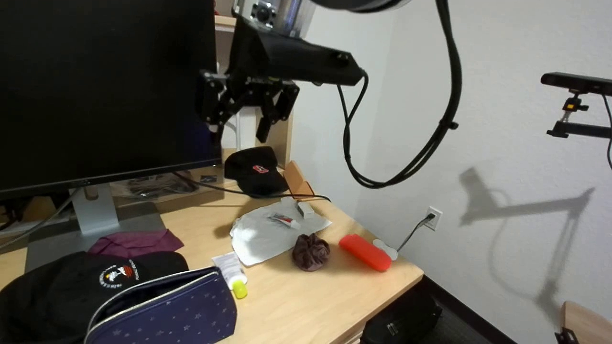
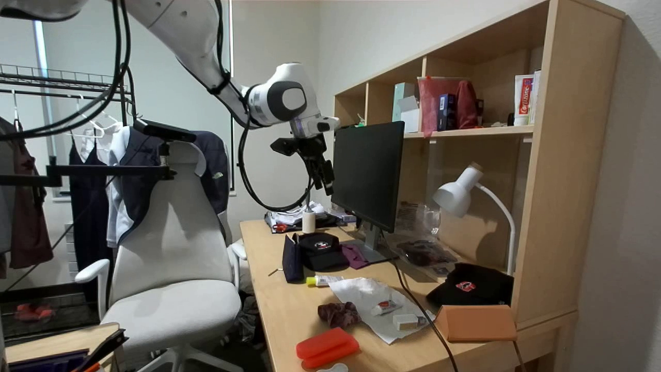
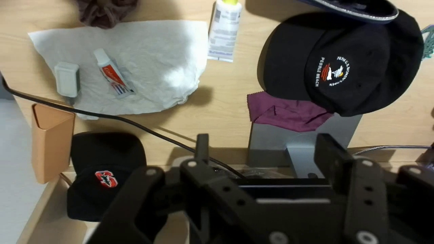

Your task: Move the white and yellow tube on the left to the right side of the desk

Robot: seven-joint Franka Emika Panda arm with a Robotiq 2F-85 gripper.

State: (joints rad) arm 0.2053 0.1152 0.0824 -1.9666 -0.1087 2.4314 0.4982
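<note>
The white tube with a yellow-green cap lies flat on the desk in both exterior views (image 1: 230, 270) (image 2: 326, 280), beside the navy pouch and the white paper. In the wrist view the tube (image 3: 224, 32) is at the top middle, its cap cut by the top edge. The light wood desk (image 1: 296, 306) also shows in the wrist view (image 3: 227, 79). My gripper (image 1: 239, 133) is open and empty, high above the desk near the monitor's side edge. It also shows in an exterior view (image 2: 326, 181) and in the wrist view (image 3: 264, 144), apart from the tube.
The monitor (image 1: 105, 86) stands close to the gripper. The navy pouch (image 1: 177, 310) and a black cap (image 1: 71, 286) lie near the tube. White paper (image 1: 260, 241) holds a small toothpaste (image 1: 285, 220). A scrunchie (image 1: 311, 252) and a red case (image 1: 366, 252) lie toward the desk's end.
</note>
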